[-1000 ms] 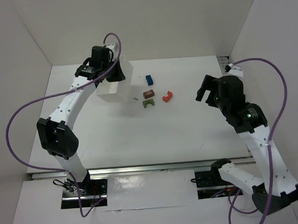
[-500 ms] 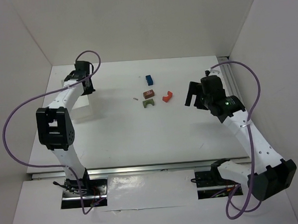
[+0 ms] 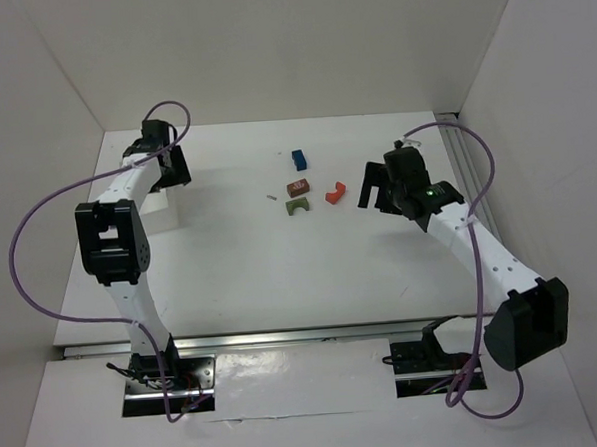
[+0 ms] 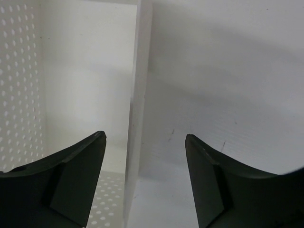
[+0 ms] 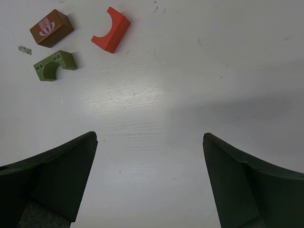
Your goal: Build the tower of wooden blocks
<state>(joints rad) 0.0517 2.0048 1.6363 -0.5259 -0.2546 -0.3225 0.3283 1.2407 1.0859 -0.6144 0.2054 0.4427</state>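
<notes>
Right gripper (image 5: 149,136): jaws spread wide, nothing between them. Ahead and to its left lie the red arch block (image 5: 111,29), brown block (image 5: 51,28) and green arch block (image 5: 53,65), each separate. The blue block (image 3: 299,159) lies beyond them. Left gripper (image 4: 145,137): jaws spread, with the white tray (image 4: 140,71) wall in line between them.

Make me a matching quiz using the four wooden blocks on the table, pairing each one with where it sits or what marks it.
Blocks:
1 blue block
2 brown block
3 green block
4 red block

Descriptions:
A farthest right of the four
B farthest back of the four
C white pattern on top
D arch with small dots on its face

Pairs: 1-B, 2-C, 3-D, 4-A
</notes>
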